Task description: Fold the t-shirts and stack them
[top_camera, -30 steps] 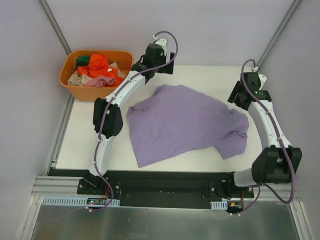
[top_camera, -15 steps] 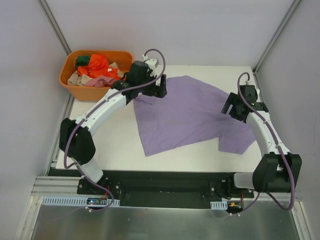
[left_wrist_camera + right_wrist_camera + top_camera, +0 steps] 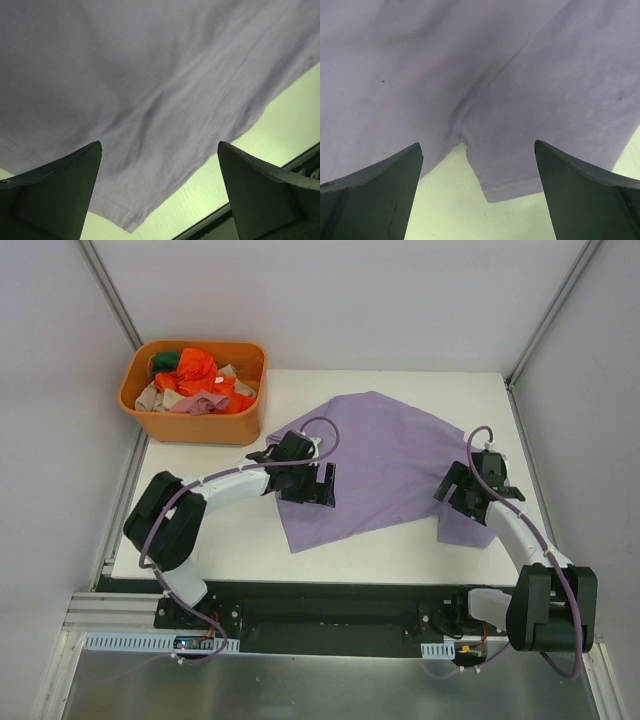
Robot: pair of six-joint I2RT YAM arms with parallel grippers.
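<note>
You've got an orange tub point(image 3: 190, 427) sitting upright at the far-left corner of the white table point(image 3: 400, 555). The tabletop reads pale green in both wrist views. There are grey walls point(image 3: 330, 300) behind and to both sides, with a slanted left strut point(image 3: 110, 295) and right strut point(image 3: 560, 310) in the far corners. A dull metal plate point(image 3: 320, 690) runs below the table's near edge.

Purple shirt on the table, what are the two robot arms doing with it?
The two arms are getting ready to fold the purple shirt, which lies spread out and not yet folded on the table. The left hand is open, low over the shirt's near left part. The right hand is open over the sleeve on the right. Neither hand holds anything. More shirts, orange, green, beige and pink, sit bunched in the orange tub at the far left corner.
</note>
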